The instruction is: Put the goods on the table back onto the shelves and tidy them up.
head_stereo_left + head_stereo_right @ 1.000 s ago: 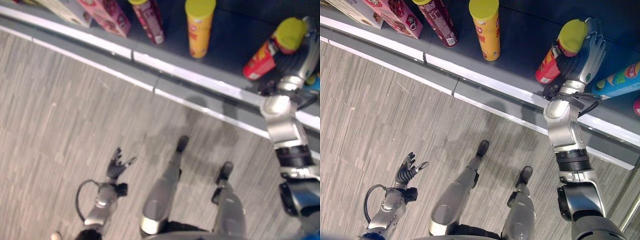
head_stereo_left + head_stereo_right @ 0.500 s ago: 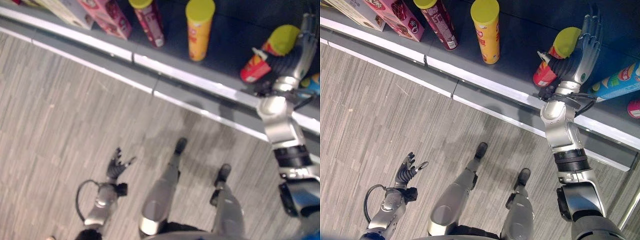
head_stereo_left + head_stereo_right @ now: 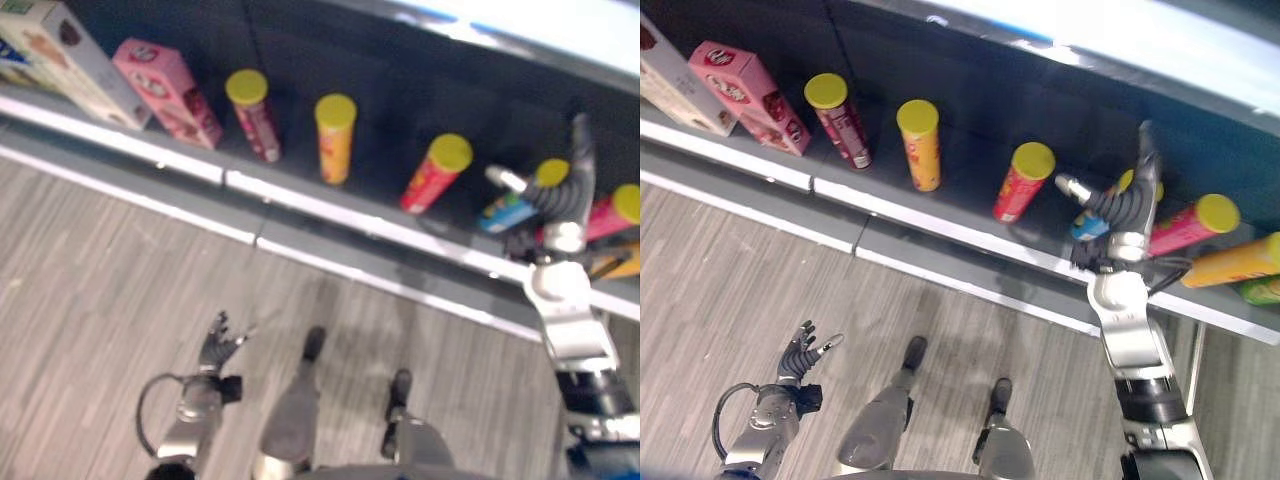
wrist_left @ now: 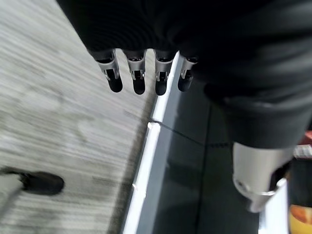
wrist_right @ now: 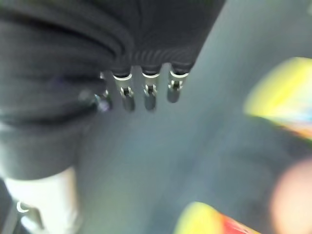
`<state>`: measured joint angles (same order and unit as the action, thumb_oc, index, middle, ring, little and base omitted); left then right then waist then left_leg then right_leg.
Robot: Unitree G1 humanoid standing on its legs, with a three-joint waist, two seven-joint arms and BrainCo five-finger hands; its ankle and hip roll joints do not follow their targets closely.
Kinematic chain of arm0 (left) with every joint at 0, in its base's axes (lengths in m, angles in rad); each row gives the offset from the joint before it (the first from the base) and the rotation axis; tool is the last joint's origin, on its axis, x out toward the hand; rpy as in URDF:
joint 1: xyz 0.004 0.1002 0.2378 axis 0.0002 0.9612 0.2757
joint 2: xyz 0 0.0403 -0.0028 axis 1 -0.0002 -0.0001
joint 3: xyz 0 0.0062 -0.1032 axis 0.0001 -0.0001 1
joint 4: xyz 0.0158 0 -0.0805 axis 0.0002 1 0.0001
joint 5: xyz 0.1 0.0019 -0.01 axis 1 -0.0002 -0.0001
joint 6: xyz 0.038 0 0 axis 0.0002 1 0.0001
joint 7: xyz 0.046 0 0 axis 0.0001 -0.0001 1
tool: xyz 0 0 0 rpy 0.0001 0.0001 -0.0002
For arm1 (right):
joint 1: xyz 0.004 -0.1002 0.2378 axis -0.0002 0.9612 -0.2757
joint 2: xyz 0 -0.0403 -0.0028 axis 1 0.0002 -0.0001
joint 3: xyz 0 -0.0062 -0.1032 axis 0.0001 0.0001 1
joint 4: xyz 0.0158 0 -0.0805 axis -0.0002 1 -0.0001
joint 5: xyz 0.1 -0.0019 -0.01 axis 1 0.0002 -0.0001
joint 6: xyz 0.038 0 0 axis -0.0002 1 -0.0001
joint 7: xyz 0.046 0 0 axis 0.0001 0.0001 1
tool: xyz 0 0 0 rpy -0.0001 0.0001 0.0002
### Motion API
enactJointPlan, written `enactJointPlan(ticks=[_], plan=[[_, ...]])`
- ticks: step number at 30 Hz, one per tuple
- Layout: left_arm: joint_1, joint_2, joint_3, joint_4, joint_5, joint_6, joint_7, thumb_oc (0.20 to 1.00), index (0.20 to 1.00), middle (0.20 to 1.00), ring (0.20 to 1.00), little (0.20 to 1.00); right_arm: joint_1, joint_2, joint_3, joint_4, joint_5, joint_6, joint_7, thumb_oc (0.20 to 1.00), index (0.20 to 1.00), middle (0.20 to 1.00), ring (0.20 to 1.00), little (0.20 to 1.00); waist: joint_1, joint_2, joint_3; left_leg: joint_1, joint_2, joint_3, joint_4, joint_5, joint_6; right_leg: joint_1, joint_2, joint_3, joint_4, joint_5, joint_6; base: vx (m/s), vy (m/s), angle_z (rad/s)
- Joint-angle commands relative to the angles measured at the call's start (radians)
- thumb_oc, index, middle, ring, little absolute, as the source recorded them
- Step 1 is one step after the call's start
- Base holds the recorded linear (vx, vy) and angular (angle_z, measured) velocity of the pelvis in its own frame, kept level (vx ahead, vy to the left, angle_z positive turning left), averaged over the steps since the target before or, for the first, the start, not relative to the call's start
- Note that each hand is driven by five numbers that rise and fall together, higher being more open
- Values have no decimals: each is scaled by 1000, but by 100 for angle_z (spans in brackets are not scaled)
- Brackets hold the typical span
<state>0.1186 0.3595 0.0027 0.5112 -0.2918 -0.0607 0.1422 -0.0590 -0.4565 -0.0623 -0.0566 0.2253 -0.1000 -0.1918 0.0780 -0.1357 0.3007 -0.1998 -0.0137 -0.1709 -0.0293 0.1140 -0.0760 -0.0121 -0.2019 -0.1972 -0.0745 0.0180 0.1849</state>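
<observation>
Right robot hand (image 3: 1127,205): raised at 2 o'clock over the shelf (image 3: 970,195), fingers straight and spread, holding nothing, thumb pointing toward the red can (image 3: 1020,182).
Left robot hand (image 3: 802,350): low at 8 o'clock above the floor (image 3: 730,270), fingers loosely open, empty.
Red can: upright on the shelf, yellow lid, apart from the right robot hand.
Blue can (image 3: 1095,215): upright just behind the right robot hand.
Yellow can (image 3: 921,144): upright at 12 o'clock.
Dark red can (image 3: 837,119): upright at 11 o'clock, beside the pink box (image 3: 743,95).
Pink can (image 3: 1192,226): upright at 2 o'clock.
</observation>
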Motion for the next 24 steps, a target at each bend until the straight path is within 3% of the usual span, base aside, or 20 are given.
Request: enactJointPlan(ticks=[1,2,3,6,10,11,13,15,19,24], plan=[[42,13,36,44,24,-14,-65,1000,1000,1000,1000,1000,36,-72,-18,24,326,-33,260,1000,1000,1000,1000,1000,-28,18,-74,50,64,69,39,-162,-3,-59,-8,-4,17,17,28,21,21,-25],[42,12,35,44,24,-14,-65,1000,1000,1000,1000,1000,36,-72,-18,24,326,-33,260,1000,1000,1000,1000,1000,-28,18,-74,50,64,69,39,-162,-3,-59,-7,-4,17,17,28,41,9,-33],[38,14,51,71,20,-21,-95,1000,1000,1000,1000,1000,121,-117,-2,68,382,16,382,1000,1000,1000,1000,1000,-45,8,-94,75,70,84,39,-172,-7,-47,-10,0,25,14,30,65,14,-32],[49,9,41,75,24,-31,-133,1000,1000,1000,1000,1000,191,-136,49,223,376,73,469,1000,1000,1000,1000,1000,-57,5,-117,110,81,108,37,-183,-14,-37,-14,12,33,14,32,66,11,-21],[23,2,-14,114,42,-31,-141,1000,1000,1000,1000,1000,136,-25,140,637,125,91,372,1000,1000,1000,1000,1000,-66,11,-141,149,89,134,35,-197,-17,-19,-11,26,32,13,30,41,-13,-31],[22,2,-14,114,42,-31,-141,1000,1000,1000,1000,1000,134,-25,140,638,125,91,371,1000,1000,1000,1000,1000,-66,10,-140,150,89,134,35,-197,-17,-19,-11,26,32,13,30,7,-15,-17],[-25,-19,-32,244,72,-25,-117,1000,1000,1000,1000,1000,75,104,120,868,71,84,270,1000,1000,1000,1000,1000,-72,21,-153,165,91,140,41,-205,-13,-8,-7,35,33,3,26,41,-6,-11],[-49,-26,-40,309,81,-20,-103,1000,1000,1000,1000,1000,35,155,110,982,44,85,217,1000,1000,1000,1000,1000,-76,28,-159,172,93,140,43,-210,-12,-7,-1,39,38,-6,22,40,-16,-4],[-68,-41,-54,395,111,-23,-84,1000,1000,1000,1000,1000,21,211,105,1099,5,94,176,1000,1000,1000,1000,1000,-82,40,-168,192,99,145,45,-215,-12,9,5,40,42,-19,16,38,-11,-2],[-69,-47,-51,421,107,-24,-94,1000,1000,1000,1000,1000,17,208,109,1124,-7,91,175,1000,1000,1000,1000,1000,-85,47,-170,209,101,145,46,-219,-14,26,9,37,44,-29,11,28,-12,1]])
